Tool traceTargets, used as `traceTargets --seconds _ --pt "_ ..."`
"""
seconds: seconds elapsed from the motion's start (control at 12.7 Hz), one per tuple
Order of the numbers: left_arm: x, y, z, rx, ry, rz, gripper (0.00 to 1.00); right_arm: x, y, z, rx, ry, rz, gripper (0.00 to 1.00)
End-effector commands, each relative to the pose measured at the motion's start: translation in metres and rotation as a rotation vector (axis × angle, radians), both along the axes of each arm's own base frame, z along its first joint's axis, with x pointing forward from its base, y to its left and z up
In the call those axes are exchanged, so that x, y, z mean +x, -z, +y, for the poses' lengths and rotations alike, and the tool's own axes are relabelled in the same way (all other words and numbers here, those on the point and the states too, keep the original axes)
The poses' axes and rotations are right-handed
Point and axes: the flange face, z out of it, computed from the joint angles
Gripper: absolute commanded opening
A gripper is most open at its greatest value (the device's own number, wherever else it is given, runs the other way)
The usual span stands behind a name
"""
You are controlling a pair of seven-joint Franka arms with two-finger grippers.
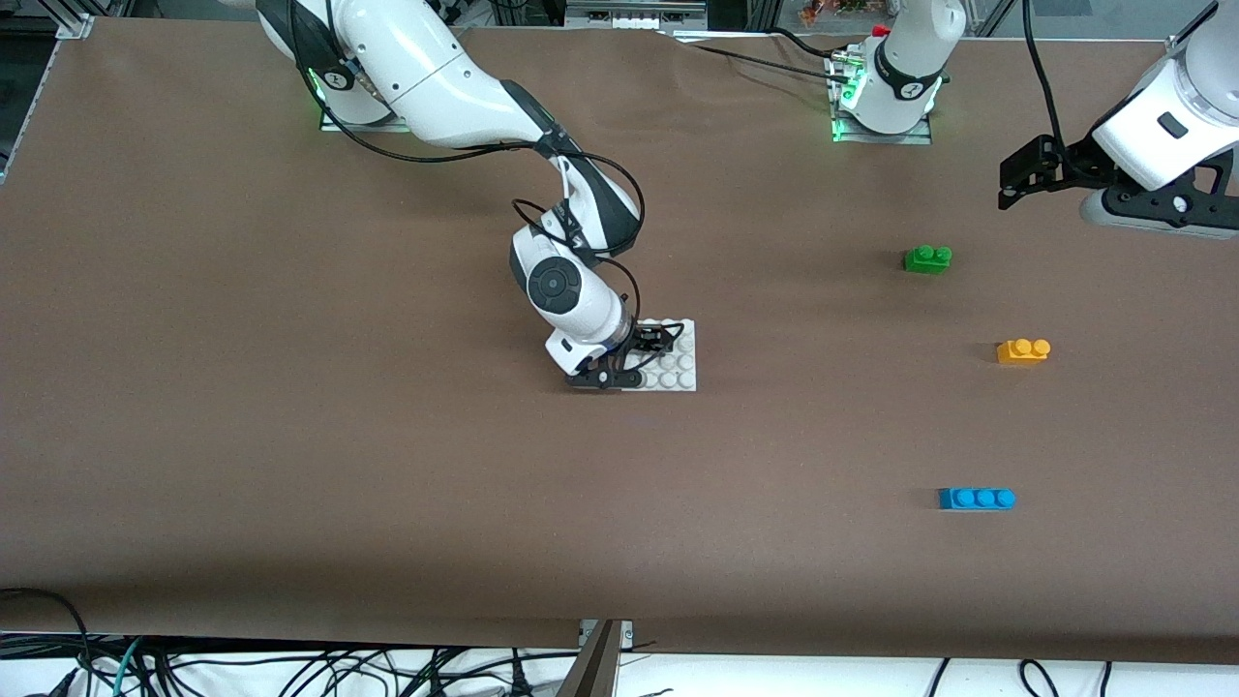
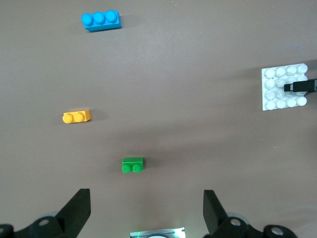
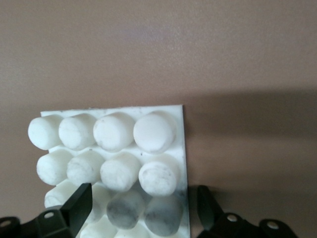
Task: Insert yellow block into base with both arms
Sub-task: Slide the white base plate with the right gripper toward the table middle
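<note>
The yellow block [image 1: 1023, 350] lies on the table toward the left arm's end, between a green brick and a blue brick; it also shows in the left wrist view [image 2: 76, 117]. The white studded base [image 1: 675, 366] lies flat mid-table. My right gripper [image 1: 634, 356] is down at the base, open, with one finger over the studs and the other just off the plate's edge [image 3: 181, 148]. My left gripper [image 1: 1018, 182] is open and empty, high over bare table near the green brick, apart from the yellow block. Its fingertips [image 2: 79, 201] frame the table below.
A green two-stud brick [image 1: 927, 258] lies farther from the front camera than the yellow block, and a blue three-stud brick [image 1: 976, 498] lies nearer. The left wrist view shows the green brick [image 2: 132, 164], the blue brick [image 2: 101, 21] and the base [image 2: 277, 91]. Brown table all around.
</note>
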Motion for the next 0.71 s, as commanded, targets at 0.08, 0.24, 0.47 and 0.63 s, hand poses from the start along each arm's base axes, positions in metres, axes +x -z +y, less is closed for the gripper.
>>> traceTargets --seconds 0.08,0.24,0.47,0.63 --pt "0.001 -0.007 -0.003 -0.018 -0.003 0.006 1.0 0.016 -0.023 0.001 0.0 -0.007 0.04 0.96" --pt "0.001 -0.007 -0.003 -0.018 -0.003 0.006 1.0 0.025 -0.04 -0.011 -0.012 -0.013 0.059 0.98" --pt "0.001 -0.007 -0.003 -0.018 -0.003 0.006 1.0 0.036 -0.058 -0.026 -0.017 -0.003 0.07 0.98" --pt "0.001 -0.007 -0.003 -0.018 -0.003 0.006 1.0 0.04 -0.063 -0.035 -0.04 -0.015 0.072 1.0"
